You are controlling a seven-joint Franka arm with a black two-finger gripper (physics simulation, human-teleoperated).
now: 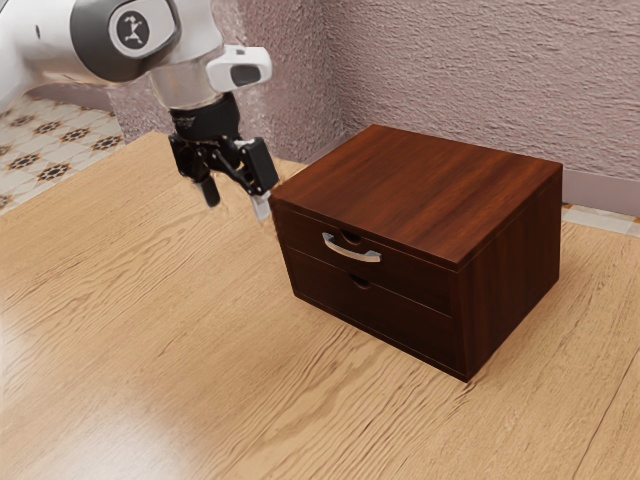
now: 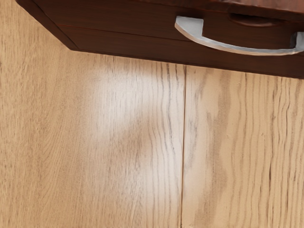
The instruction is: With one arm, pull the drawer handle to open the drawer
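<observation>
Just off the cabinet's (image 1: pixel 430 190) front corner, the gripper (image 1: pixel 235 197) hangs with fingers spread, empty. The silver handle (image 1: pixel 350 250) (image 2: pixel 237 42) lies farther along the cabinet's front and lower, on the upper drawer (image 1: pixel 420 275), which looks shut; its long axis runs level. Pale wood planks (image 1: pixel 150 350) bear the cabinet, and a rough wall (image 1: pixel 480 70) rises behind it.

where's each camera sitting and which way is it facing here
Exterior view: raised at the arm's side, looking down across the wooden surface at the dark cabinet; the arm and its open gripper enter from the exterior view's upper left.
Wrist view: on the hand, looking down at the wood and toward the cabinet's front with its silver handle.
Shared: both see the silver handle on the top drawer, and the wooden surface.
</observation>
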